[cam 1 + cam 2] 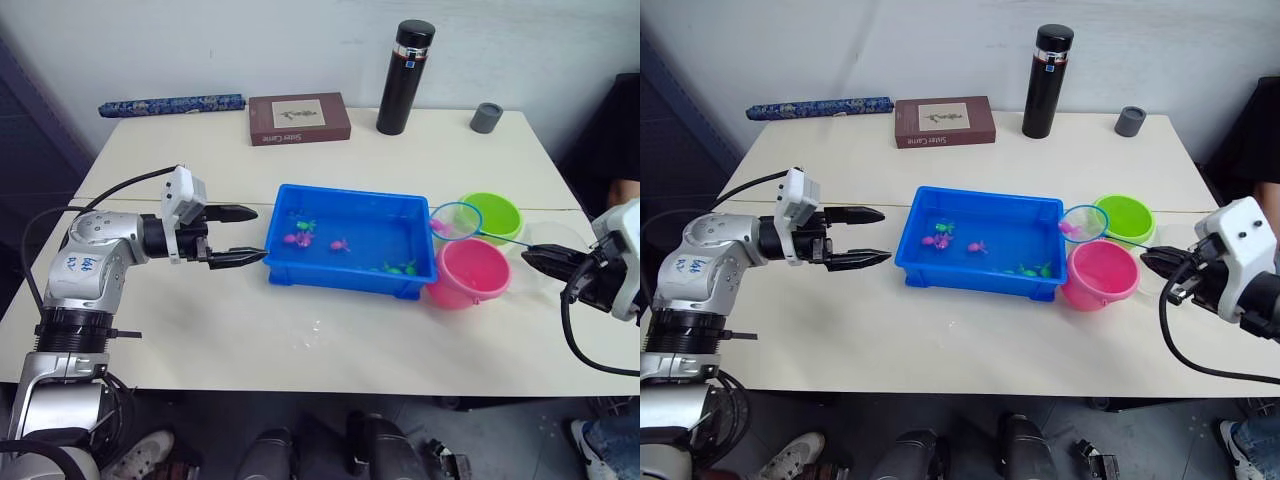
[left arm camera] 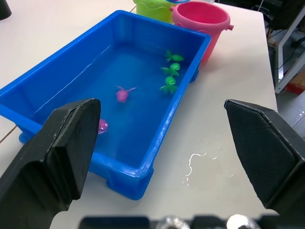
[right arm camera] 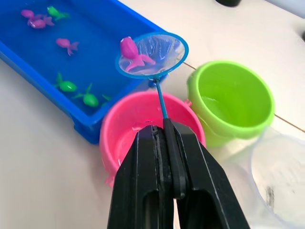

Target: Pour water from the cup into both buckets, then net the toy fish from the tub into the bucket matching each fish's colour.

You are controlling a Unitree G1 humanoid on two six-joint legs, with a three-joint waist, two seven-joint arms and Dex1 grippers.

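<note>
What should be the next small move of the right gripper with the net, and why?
Probably draw the net back over the pink bucket and tip it. The right gripper is shut on the handle, a pink fish lies on the hoop, and the hoop hangs over the tub corner, short of that bucket.

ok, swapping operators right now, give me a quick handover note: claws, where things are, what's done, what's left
Right claw: shut on the net handle; a pink fish lies in the hoop, held above the tub's end nearest the buckets.
Left claw: open, empty, beside the opposite end of the blue tub.
Pink bucket and green bucket stand side by side past the tub's end; the clear cup sits by them near the right claw.
Done: the green bucket has water in it; the pink one I can't confirm.
Left: drop this fish in the pink bucket, then net the other pink and green fish from the tub.
</note>
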